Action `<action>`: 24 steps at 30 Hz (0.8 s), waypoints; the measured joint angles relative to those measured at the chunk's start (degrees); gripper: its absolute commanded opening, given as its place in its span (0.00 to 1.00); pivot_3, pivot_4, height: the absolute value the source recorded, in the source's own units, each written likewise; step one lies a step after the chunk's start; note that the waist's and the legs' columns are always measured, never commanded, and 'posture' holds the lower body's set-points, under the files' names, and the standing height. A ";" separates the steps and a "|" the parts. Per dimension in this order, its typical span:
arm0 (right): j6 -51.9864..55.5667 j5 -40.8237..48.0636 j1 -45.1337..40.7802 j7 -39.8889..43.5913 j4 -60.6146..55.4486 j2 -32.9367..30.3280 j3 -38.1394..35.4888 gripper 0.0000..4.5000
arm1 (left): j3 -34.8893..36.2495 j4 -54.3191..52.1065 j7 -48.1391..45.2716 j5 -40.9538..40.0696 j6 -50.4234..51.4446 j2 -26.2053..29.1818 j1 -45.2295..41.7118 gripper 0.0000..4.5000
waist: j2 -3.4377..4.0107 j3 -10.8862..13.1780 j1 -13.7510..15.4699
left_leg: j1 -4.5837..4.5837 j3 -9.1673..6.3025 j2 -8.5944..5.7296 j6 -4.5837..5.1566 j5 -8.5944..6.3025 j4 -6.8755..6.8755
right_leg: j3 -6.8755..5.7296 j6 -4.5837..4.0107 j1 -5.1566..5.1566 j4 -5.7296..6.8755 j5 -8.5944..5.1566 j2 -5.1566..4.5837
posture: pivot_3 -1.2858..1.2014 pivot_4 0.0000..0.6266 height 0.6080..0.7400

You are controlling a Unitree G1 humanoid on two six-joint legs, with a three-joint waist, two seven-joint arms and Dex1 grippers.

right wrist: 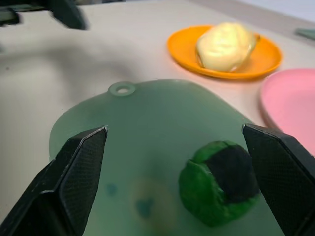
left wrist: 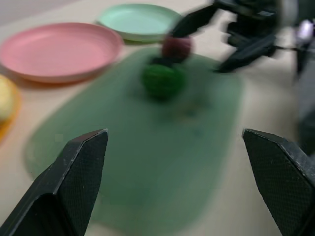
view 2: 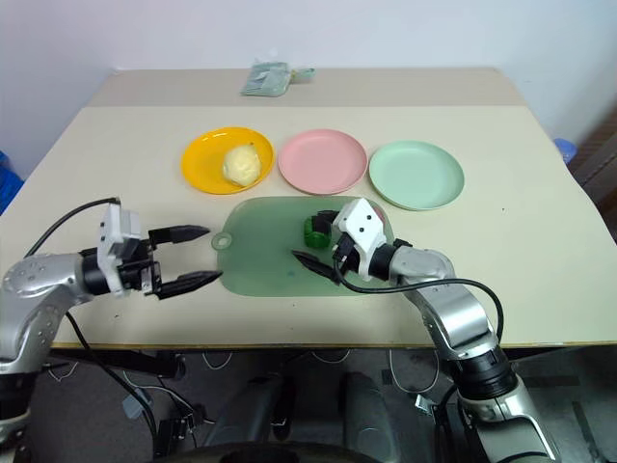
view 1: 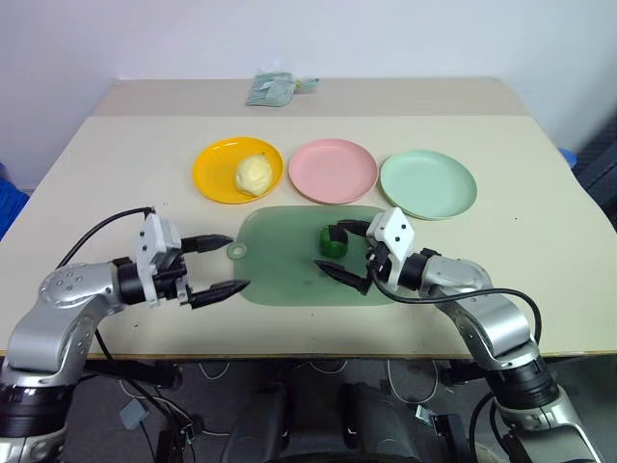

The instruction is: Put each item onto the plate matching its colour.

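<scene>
Wide beige table [view 1: 106, 174], matte and bare at the edges. At its centre, a sage green mat [view 1: 280, 265]: soft-looking, rounded rectangle, hanging hole on the tab at its 9 o'clock end. Along the mat's 12 o'clock side, a row of three round shallow plates, smooth plastic: orange plate [view 1: 214, 174] at 11, pink plate [view 1: 333, 171] at 12, mint plate [view 1: 428, 183] at 1.

On the orange plate already, toward its 3 o'clock rim: yellow lump [view 1: 254, 175], pale and knobbly, colour matched. Pink and mint plates bare.

On the mat, toward 2 o'clock: green lump [view 1: 333, 240], rough, with a dark patch. Touching or just behind it, partly hidden by the right arm in the head views: red lump [left wrist: 177, 46], dark and round, plain to see from the left wrist.

Left gripper [view 1: 220, 264] just off the mat's 9 o'clock end, black fingers spread wide, nothing between them; green lump well apart, off at 3 o'clock from its tips. Right gripper [view 1: 351, 254] over the mat's 3 o'clock part, fingers likewise wide apart and empty, pointing toward 9 o'clock; green lump just beside the far finger, between the fingertips in the right wrist view.

From the right wrist: dark patch on the green lump facing the camera, yellow lump beyond at 12 o'clock. Far back at 12 o'clock on the table: small greenish packet [view 1: 275, 89], contents unclear.
</scene>
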 measured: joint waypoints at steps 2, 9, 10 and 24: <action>0.72 -0.39 -0.86 -0.22 1.33 0.23 0.29 1.00 | -0.02 -1.78 -1.31 -0.37 -0.68 0.06 2.27 0.99 | 0.00 0.00 -0.11 | 0.00 0.00 0.00 0.00 0.00 -0.01 | 0.01 -0.01 0.00 -0.04 0.00 0.00 | 0.52 0.24 1.00; 1.31 -3.48 -3.48 -1.47 6.88 2.64 1.04 1.00 | -0.05 -4.19 -1.58 -0.70 -1.39 0.05 3.87 0.99 | 0.00 0.00 -0.22 | 0.00 0.01 0.01 0.00 0.00 -0.03 | 0.00 0.00 -0.03 -0.01 0.01 0.01 | 0.52 0.24 1.00; 1.08 -4.08 -3.99 -1.87 7.71 3.04 1.07 1.00 | -0.04 -4.20 -1.48 -0.72 -1.39 0.04 4.01 0.99 | 0.00 0.00 -0.24 | 0.00 0.01 0.02 0.00 0.00 -0.04 | -0.01 0.01 -0.04 -0.01 0.01 0.02 | 0.52 0.24 1.00; 0.86 -8.45 -5.95 -3.58 13.06 5.05 1.11 0.60 | 0.54 -4.21 0.92 -1.15 -3.45 -0.58 4.22 1.00 | 0.01 0.00 -0.28 | 0.00 0.01 0.01 0.00 0.00 -0.05 | -0.02 0.02 -0.05 0.01 0.01 0.03 | 0.52 0.24 1.00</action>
